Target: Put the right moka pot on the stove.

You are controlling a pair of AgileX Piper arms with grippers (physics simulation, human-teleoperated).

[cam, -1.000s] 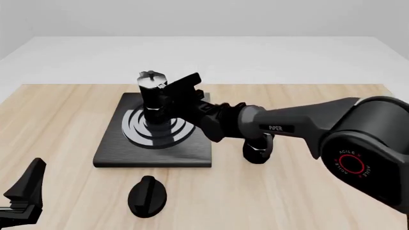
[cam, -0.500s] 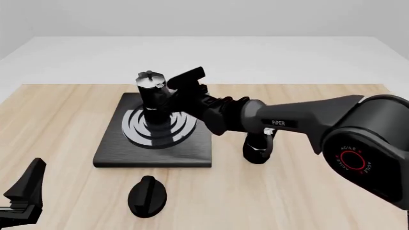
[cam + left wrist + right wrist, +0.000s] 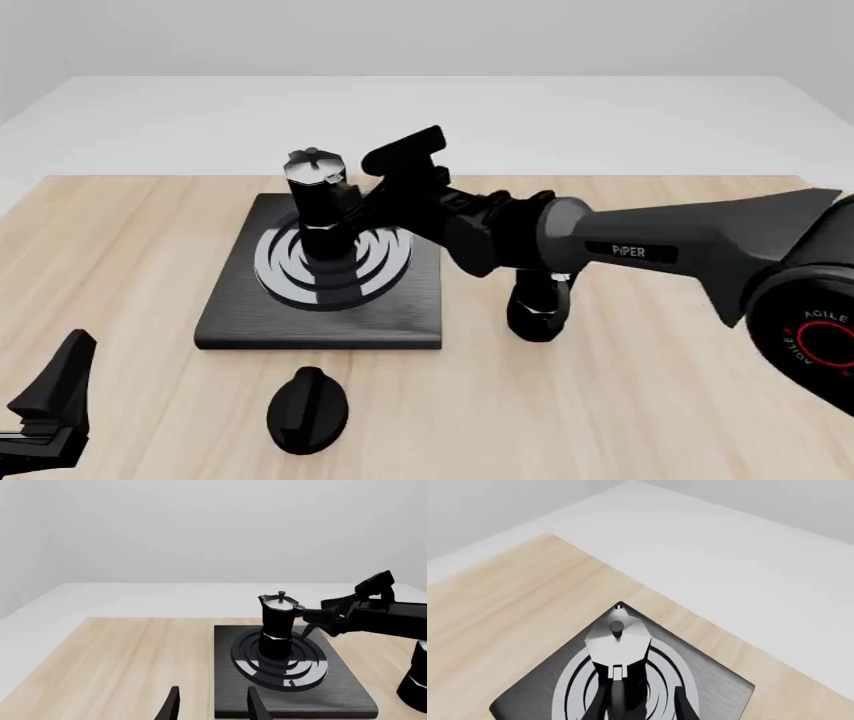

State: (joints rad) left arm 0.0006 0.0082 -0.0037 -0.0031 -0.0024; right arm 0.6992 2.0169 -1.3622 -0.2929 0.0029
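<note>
A black moka pot with a silver lid (image 3: 316,215) stands upright on the burner rings of the stove (image 3: 240,320). It also shows in the left wrist view (image 3: 277,630) and the right wrist view (image 3: 617,642). My right gripper (image 3: 360,203) is open just right of the pot, with its fingers (image 3: 684,705) either side of the loop handle and apart from it. A second black moka pot (image 3: 538,308) stands on the table right of the stove, partly hidden by my right arm. My left gripper (image 3: 54,400) is open and empty at the near left corner.
A small black oval knob (image 3: 307,408) lies on the table in front of the stove. My right arm crosses above the stove's right edge and the second pot (image 3: 417,685). The wooden table (image 3: 667,400) ends at a white surface behind.
My right gripper has drawn back to the right and risen a little, away from the pot on the stove. The pot has stayed upright on the rings. The left arm has not moved.
</note>
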